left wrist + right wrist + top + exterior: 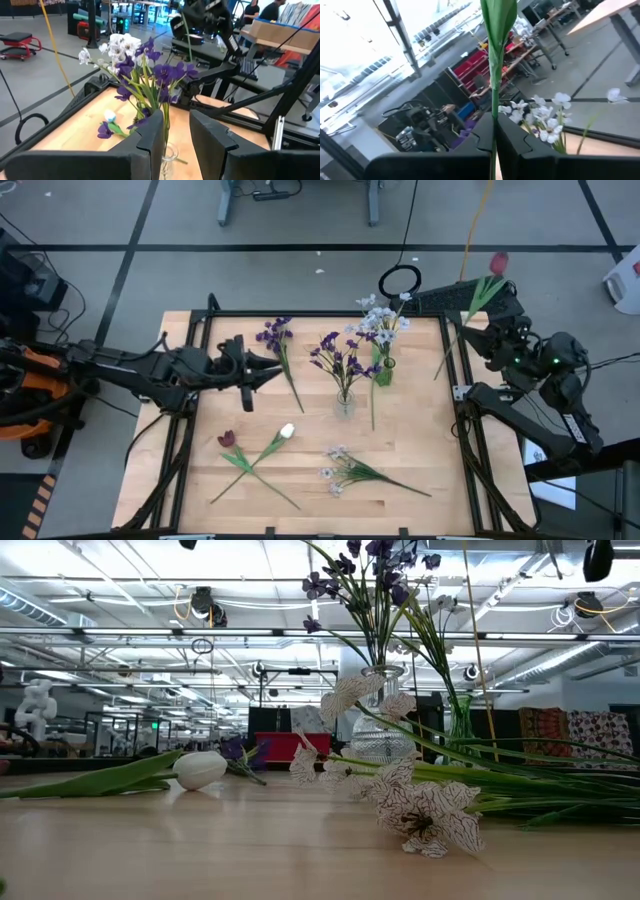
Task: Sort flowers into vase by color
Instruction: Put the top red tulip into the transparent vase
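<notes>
Two vases [345, 402] [384, 370] stand side by side at table [420, 450] centre. Loose sprigs lie at six [360, 472], seven [255, 452] and ten o'clock [280, 345]. Another stem [470, 310] is raised at two o'clock.

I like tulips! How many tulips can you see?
3: a dark red tulip and a white tulip lying on the table, and a red tulip held by the right hand.

lighting bright and even from overhead ceiling strips [120, 588]. surface [300, 480] shows soft, faint shadows. low view: nearest blossom [425, 815] soft-focused. right wrist view: ceiling light glare, background blurred.
</notes>
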Available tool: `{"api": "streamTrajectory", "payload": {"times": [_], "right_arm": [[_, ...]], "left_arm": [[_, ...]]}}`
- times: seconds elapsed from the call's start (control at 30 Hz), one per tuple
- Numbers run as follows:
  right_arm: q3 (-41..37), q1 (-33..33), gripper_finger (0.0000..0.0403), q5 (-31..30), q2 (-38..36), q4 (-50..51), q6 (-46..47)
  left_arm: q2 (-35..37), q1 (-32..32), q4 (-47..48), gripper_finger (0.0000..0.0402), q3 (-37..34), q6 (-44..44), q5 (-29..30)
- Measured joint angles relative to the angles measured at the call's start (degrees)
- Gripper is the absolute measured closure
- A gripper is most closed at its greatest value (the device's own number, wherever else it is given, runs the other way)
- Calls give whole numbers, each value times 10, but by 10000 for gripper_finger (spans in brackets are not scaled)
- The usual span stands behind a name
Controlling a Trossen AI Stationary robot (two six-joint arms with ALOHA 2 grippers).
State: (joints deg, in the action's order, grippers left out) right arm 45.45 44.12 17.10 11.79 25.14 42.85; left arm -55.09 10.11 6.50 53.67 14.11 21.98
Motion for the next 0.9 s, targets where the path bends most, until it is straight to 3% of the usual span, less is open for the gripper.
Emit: {"api": "streamTrajectory", "payload": {"times": [0.47, 0.73, 0.9], "right_arm": [[0, -17, 402, 58, 94, -81, -42], [-1, -126, 402, 47, 191, -220, -71], [-1, -230, 402, -12, 242, -295, -104]], "left_arm": [[-4, -5, -1, 302, 0, 0, 10], [-4, -19, -1, 302, 0, -10, 10], [-4, -19, 0, 302, 0, -12, 10]]}}
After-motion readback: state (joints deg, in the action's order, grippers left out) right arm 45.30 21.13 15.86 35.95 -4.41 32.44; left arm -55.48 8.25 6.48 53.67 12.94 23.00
